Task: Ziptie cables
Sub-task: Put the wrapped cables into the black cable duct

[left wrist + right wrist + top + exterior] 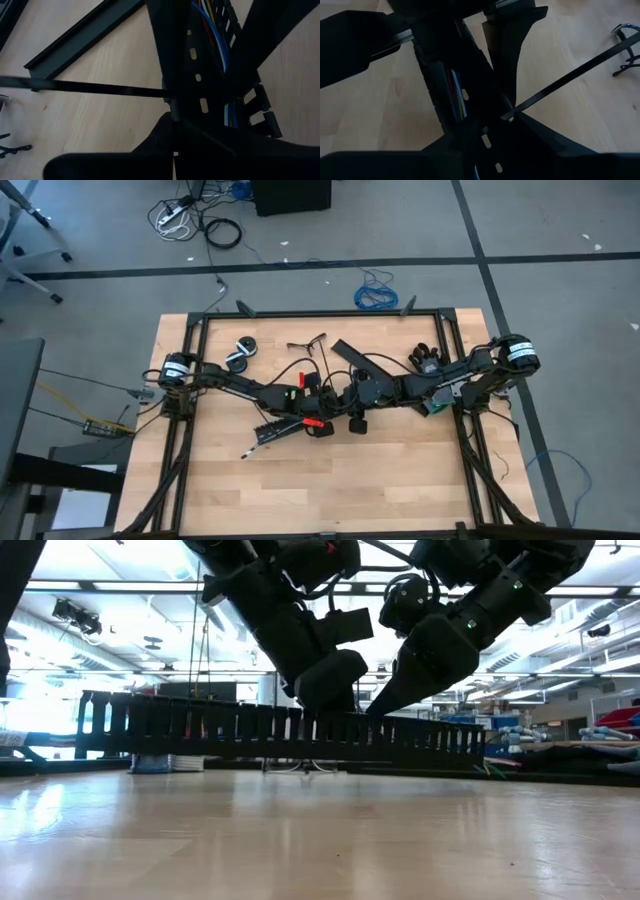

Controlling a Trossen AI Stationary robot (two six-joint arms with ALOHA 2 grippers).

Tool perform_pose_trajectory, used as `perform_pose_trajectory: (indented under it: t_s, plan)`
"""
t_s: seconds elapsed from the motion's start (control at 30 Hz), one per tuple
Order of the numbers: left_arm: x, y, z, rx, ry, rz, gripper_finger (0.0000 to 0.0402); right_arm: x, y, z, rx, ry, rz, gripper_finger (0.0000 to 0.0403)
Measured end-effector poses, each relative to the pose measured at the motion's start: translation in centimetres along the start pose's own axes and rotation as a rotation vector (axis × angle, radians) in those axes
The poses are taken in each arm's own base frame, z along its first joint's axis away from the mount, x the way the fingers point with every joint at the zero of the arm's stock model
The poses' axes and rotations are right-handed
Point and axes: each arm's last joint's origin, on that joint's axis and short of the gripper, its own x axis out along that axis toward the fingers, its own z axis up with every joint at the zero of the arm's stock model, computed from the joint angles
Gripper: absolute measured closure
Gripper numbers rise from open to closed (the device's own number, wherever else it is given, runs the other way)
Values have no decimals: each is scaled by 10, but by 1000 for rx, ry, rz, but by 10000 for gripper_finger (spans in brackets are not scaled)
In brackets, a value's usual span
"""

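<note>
Both grippers meet at the table's middle over a wide black perforated strip (pixel 200 75) that carries thin coloured cables (pixel 217 35), also seen as cables (pixel 457 97) in the right wrist view. A thin black ziptie (pixel 90 87) crosses to the strip's edge; its long tail (pixel 575 72) sticks out sideways over the wood. My left gripper (pixel 325 415) is shut at the spot where the ziptie meets the strip. My right gripper (pixel 352 408) straddles the strip, with the ziptie's end (pixel 506 118) beside one finger. My left gripper is shut where the ziptie reaches the strip's edge (pixel 172 105), slanting down from the table's left. Its own dark fingers hide whether they pinch the ziptie alone or the strip's wall too. My right gripper has the perforated strip (pixel 487 142) between its two fingers, which slant down from the table's right and lie across it. Whether the finger (pixel 540 132) also touches the ziptie's end, I cannot tell.
A flat black cover strip (pixel 355 355) and a pair of dark-framed glasses lie toward the far edge, with black rolls (pixel 240 350) at the far left. One end of the perforated strip (pixel 272 430) lies near the left gripper. Black frame rails (pixel 320 313) border the table.
</note>
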Motion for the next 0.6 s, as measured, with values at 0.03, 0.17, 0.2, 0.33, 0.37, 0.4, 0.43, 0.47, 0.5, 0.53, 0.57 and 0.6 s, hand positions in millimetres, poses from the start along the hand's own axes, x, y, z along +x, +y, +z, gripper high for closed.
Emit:
perform_pose_trajectory:
  t_s: [0.03, 0.17, 0.2, 0.33, 0.37, 0.4, 0.43, 0.47, 0.5, 0.53, 0.57, 0.6]
  plan:
    - [0, 0, 0, 0, 1, -2, 401, 0, -1, 0, -3, 0, 0, 281]
    - [0, 0, 0, 1, 5, -8, 401, 1, -2, 0, -20, 1, -4, 281]
    - [0, 0, 0, 3, 8, -9, 401, 1, -2, 0, -21, 1, -4, 280]
    - [0, 0, -2, 11, 25, -9, 401, 1, -2, 0, -23, 3, -6, 281]
    - [0, 0, -2, 13, 28, -11, 401, 1, -3, 0, -23, 4, -9, 281]
    - [0, -1, -2, 12, 28, -17, 401, 1, -3, 0, -23, 6, -16, 282]
    - [-1, -1, -2, 13, 28, -18, 401, 1, -3, -1, -23, 7, -19, 282]
    - [-1, -1, -2, 13, 27, -19, 401, 1, -4, -1, -23, 7, -19, 282]
    - [-1, -1, -2, 13, 27, -19, 401, 0, -4, 0, -23, 6, -19, 282]
    - [-1, -1, -2, 13, 27, -19, 401, 0, -4, 0, -22, 4, -19, 281]
    - [-1, -1, -2, 13, 27, -19, 401, 0, -4, 0, -21, 4, -20, 282]
    - [-1, -1, -2, 12, 26, -18, 401, 0, -5, 0, -20, 4, -19, 282]
